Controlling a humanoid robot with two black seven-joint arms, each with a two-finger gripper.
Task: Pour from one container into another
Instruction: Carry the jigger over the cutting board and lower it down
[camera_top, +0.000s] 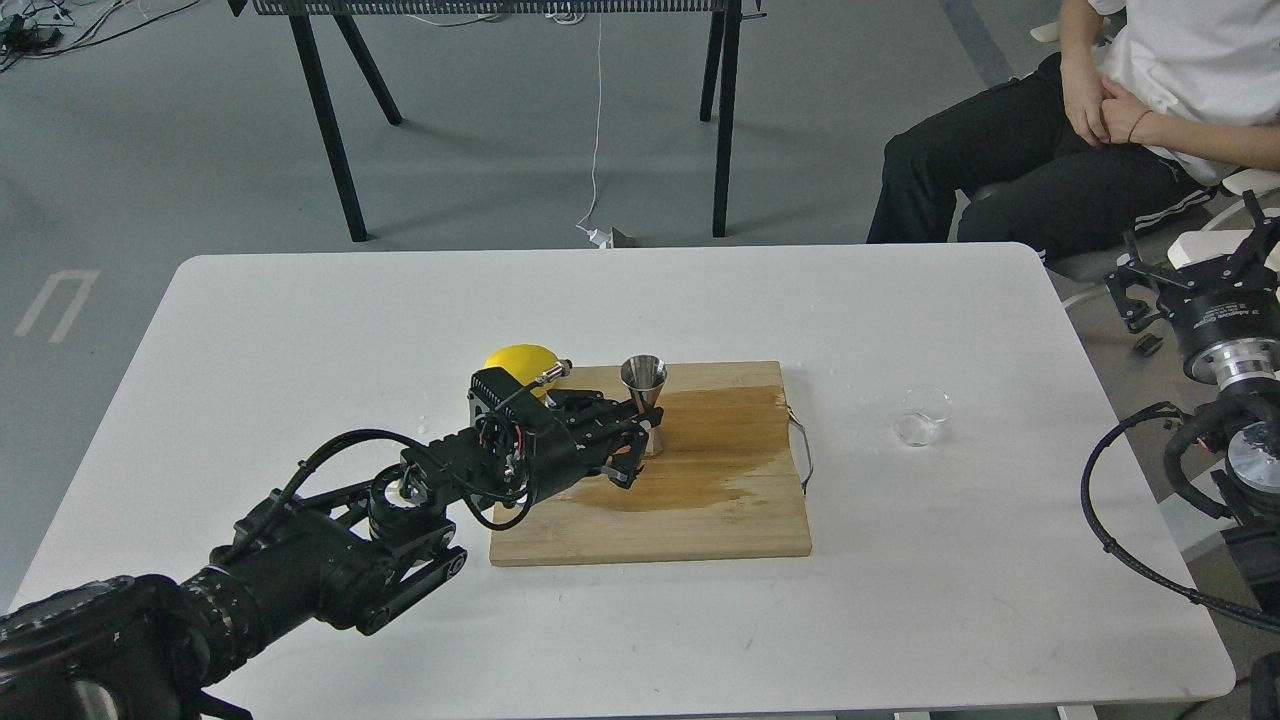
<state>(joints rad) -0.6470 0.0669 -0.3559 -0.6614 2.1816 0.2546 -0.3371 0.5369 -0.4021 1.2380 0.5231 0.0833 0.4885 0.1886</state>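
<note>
Head view: the left end effector (640, 435) is gripping the jigger (645, 385) on the board (720, 500). The right end effector (1190, 275) is hanging open beside the desk (300, 330), apart from the glass cup (921, 416).

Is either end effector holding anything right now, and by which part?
The left end effector grips the shiny hourglass-shaped steel jigger at its narrow waist, upright on the wooden board. The right end effector holds nothing; the small clear glass cup stands alone.
</note>
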